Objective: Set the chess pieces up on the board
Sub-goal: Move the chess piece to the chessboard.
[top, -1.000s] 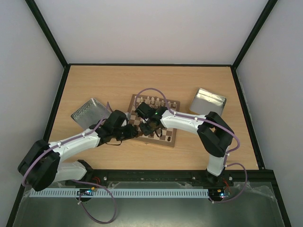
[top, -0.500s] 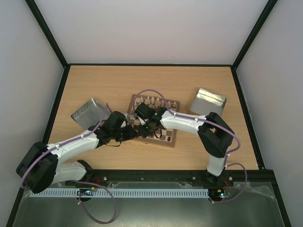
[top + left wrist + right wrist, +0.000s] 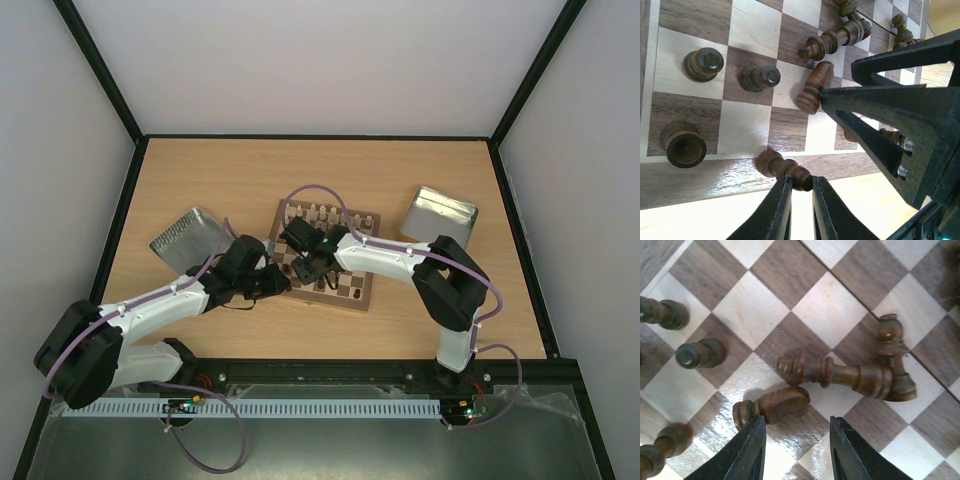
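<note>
left gripper (image 3: pixel 801 182) pinching fallen dark piece (image 3: pixel 776 164) on board (image 3: pixel 690 186) border; right gripper (image 3: pixel 797 424) released

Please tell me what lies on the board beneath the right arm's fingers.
A toppled dark piece lies on the board just ahead of the open right fingers, with two more fallen dark pieces beyond it. The squares directly beneath the fingers themselves are covered.

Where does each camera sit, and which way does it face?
Top external: above, behind the robot, looking down on the board; both arms show.
Left wrist: low over the board's border; left gripper pinches a fallen piece, right fingers show.
Right wrist: down onto the squares; right gripper open.
Shared: both wrist views show one toppled piece.
</note>
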You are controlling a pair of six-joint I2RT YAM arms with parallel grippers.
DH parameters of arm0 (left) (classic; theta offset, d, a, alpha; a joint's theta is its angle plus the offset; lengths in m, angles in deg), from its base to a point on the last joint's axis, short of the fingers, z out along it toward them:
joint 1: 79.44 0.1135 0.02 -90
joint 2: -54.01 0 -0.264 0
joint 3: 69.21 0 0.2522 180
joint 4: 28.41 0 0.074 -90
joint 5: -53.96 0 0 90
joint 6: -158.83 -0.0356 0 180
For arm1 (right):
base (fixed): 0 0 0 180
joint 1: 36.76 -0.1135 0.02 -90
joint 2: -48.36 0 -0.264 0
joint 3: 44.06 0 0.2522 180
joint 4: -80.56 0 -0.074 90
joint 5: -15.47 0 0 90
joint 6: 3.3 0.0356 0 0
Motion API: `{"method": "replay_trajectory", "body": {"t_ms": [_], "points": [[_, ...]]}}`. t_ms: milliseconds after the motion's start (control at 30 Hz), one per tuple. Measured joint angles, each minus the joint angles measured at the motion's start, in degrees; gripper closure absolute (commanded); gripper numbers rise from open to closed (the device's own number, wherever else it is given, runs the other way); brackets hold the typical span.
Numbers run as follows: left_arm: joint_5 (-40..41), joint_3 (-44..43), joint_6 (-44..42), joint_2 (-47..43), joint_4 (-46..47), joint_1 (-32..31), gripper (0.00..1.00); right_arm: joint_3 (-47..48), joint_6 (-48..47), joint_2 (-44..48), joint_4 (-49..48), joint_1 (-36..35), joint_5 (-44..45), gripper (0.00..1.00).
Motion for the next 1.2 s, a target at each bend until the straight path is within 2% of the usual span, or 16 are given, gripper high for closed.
{"method": "replay_trajectory", "body": {"t_ms": [567,933,1033,1200], "points": [[-0.04,1.53,0.04,0.11,4.26,-0.35,0.84,-0.81,3.56,0.74,0.48,1.22,9.14,0.65],[0.02,1.11,0.0,2.75,7.65,-0.76,0.83,-1.86,5.49,3.02,0.46,1.68,11.19,0.65],[0.24,0.55,-0.02,3.5,7.8,-1.01,0.8,-1.95,5.86,3.8,0.46,1.75,11.37,0.63],[0.87,-0.24,-0.55,4.04,6.84,-1.22,0.67,-1.97,6.78,5.27,0.42,2.05,11.39,0.62]]}}
